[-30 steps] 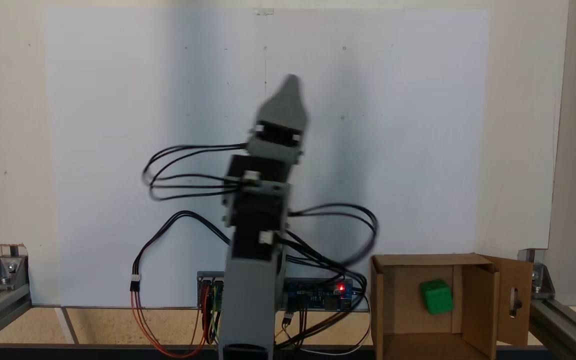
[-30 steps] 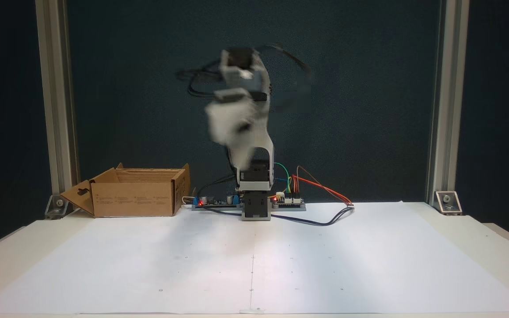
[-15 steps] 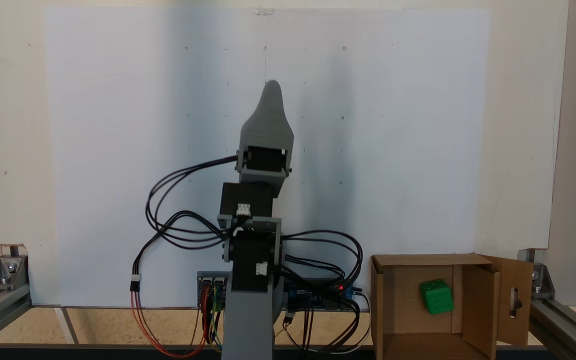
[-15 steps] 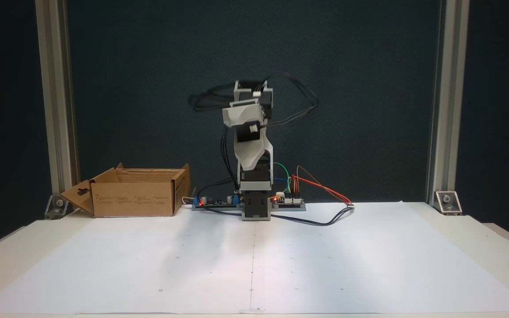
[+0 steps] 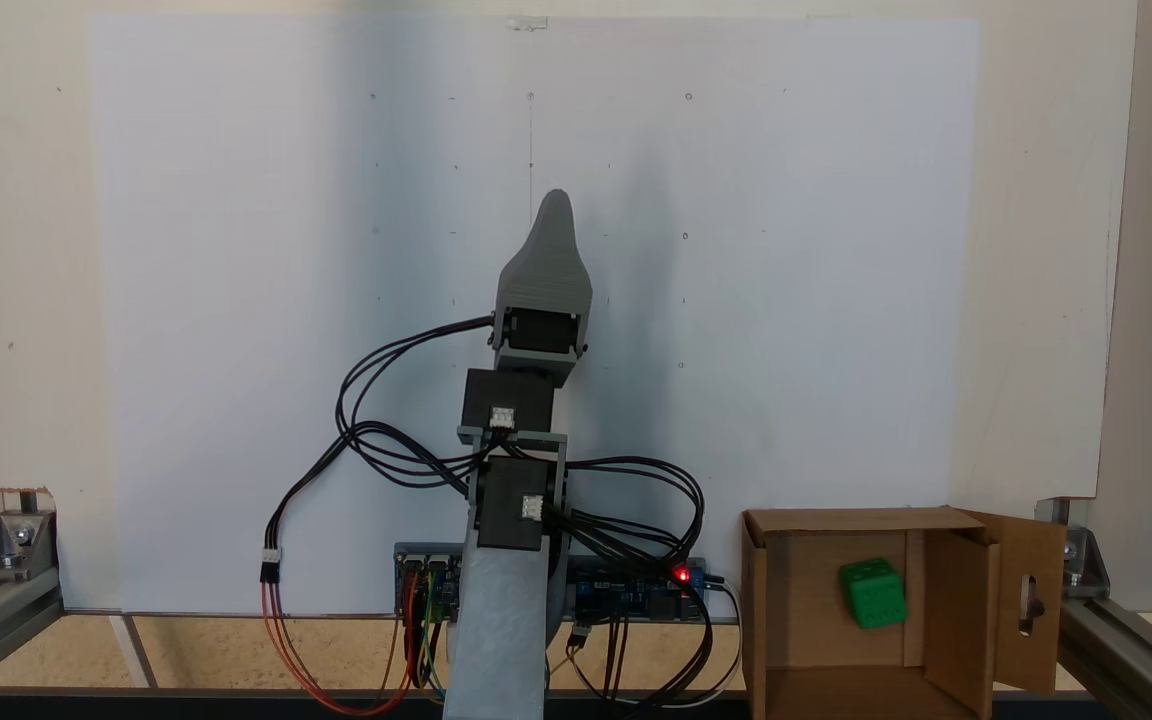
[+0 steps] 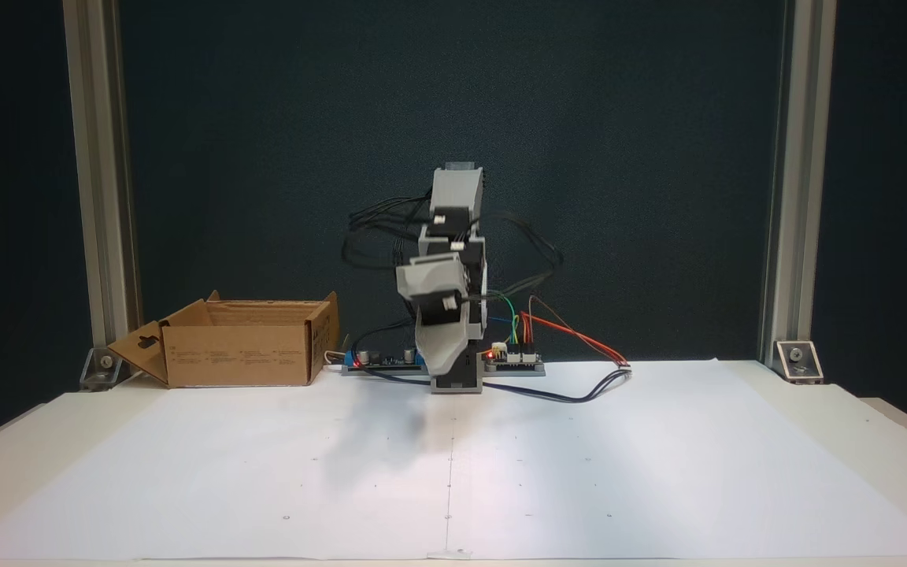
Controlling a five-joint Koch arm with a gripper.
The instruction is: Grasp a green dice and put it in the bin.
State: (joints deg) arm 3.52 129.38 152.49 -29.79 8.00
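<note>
**Dice Found Inside Bin; Arm Folded Over Its Base**

The green dice [image 5: 873, 593] lay on the floor of the bin [image 5: 782, 600], resting near the inner cardboard partition and clear of the arm. In the front-facing fixed view the bin [image 6: 237, 354] stood at the left rear of the tabletop [image 6: 658, 465], its side flap with the slot-shaped cutout [image 6: 146, 344] splayed outward; the dice could not be seen there behind the box wall.

The arm stood folded above its base, at the middle rear of the white sheet covering the tabletop. The hand [image 5: 554, 205] pointed away from the base across the sheet in the view from behind, and in the front-facing view the hand [image 6: 442, 364] was held nearly level just in front of the base, close above the sheet. Only one grey tapered shell showed in either view (the two jaws lay one behind the other), so whether the hand was spread or pressed together could not be told. Nothing was visible between its tips.

Black cables [image 5: 386, 420] looped out on both sides of the arm's middle joints. A controller board [image 5: 636, 590] with a lit red lamp sat beside the base, and orange and red wires [image 5: 286, 650] trailed from it. Aluminium frame posts [image 6: 99, 181] stood at the rear corners.
</note>
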